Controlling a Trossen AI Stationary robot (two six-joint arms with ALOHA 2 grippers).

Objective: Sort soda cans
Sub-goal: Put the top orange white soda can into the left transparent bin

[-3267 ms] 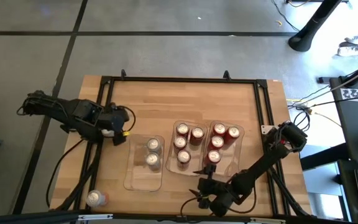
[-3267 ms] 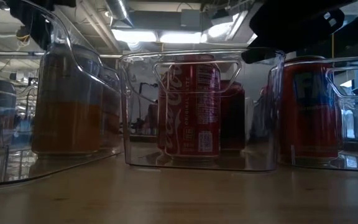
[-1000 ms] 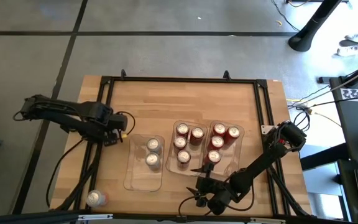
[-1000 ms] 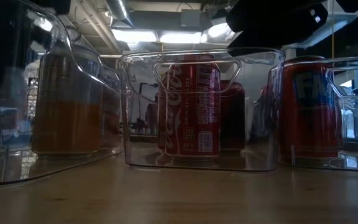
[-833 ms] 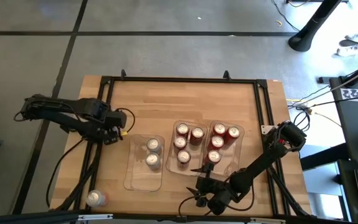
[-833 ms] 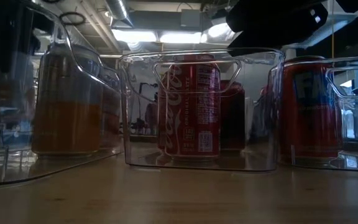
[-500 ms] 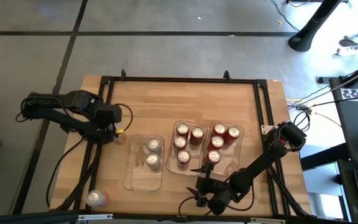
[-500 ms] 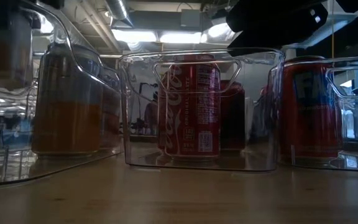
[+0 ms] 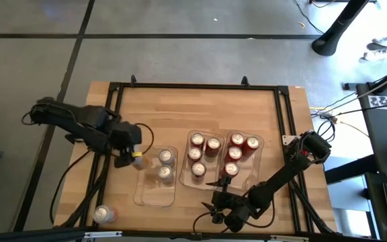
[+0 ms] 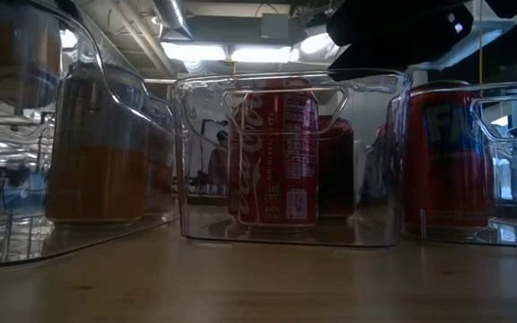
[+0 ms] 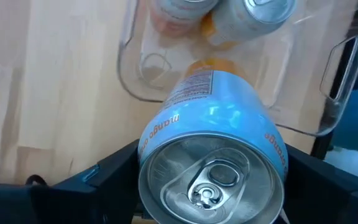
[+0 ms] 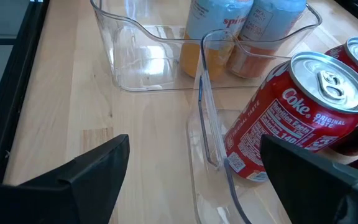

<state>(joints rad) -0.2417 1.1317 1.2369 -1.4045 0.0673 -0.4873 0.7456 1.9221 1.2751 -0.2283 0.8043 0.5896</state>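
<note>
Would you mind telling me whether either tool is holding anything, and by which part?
The left tool grips a blue-and-orange soda can by its sides near the top; the right tool is empty.

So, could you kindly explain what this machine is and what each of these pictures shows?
It is a robot with two dark arms at a wooden table, each ending in a two-finger claw. One camera looks straight down, one sits at table height, and one rides on each wrist. Three clear trays stand side by side: the left tray holds two blue-and-orange cans, and the middle tray and right tray hold red cans. The left claw grips a blue-and-orange can above that left tray. The right claw waits open by the table's near edge. One more can stands at the left near corner.
</note>
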